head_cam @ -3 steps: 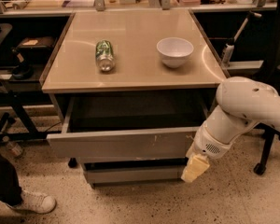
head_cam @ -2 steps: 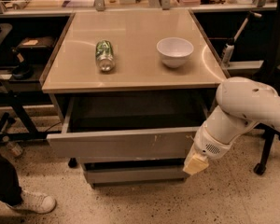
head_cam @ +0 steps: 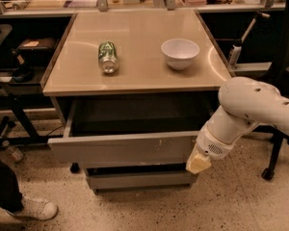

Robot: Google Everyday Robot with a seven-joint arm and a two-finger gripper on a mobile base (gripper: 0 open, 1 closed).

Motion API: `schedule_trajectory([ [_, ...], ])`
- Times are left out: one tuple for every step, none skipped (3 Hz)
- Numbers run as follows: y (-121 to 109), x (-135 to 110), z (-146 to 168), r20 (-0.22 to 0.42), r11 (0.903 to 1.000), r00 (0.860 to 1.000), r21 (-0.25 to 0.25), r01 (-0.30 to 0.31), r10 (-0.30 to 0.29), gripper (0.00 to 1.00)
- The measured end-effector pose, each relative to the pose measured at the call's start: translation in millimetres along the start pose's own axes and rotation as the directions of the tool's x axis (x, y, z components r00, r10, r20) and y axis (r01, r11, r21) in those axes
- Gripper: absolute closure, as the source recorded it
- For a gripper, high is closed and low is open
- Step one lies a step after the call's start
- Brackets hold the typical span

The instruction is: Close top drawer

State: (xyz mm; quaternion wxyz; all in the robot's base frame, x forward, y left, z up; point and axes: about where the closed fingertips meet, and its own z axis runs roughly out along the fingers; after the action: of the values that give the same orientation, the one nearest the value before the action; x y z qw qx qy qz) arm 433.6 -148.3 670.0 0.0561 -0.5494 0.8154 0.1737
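The top drawer [head_cam: 120, 148] is pulled out from under the tan table top, its wide grey front facing me with small pale scratches right of the middle. Its dark inside shows behind the front. My gripper [head_cam: 197, 163] hangs at the end of the white arm [head_cam: 245, 114], at the right end of the drawer front and touching or nearly touching it. Its pale yellowish tip points down and left.
A green can [head_cam: 107, 57] lies on the table top [head_cam: 135, 76] and a white bowl [head_cam: 180, 53] stands to its right. A narrower lower drawer front [head_cam: 139, 179] shows below. A shoe [head_cam: 33, 208] is at lower left; chair legs [head_cam: 272, 162] at right.
The gripper has shifted slightly up and toward the right end of the drawer front. The drawer looks unchanged.
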Motion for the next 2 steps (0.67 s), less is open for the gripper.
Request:
schedule_trajectory([
  [-19.3,-12.7,1.6,0.008,0.9994,1.000,0.027,0.023,-0.024,1.00],
  [-38.4,-25.1,3.0,-0.001,0.9978,0.999,0.051,0.043,-0.043,1.00],
])
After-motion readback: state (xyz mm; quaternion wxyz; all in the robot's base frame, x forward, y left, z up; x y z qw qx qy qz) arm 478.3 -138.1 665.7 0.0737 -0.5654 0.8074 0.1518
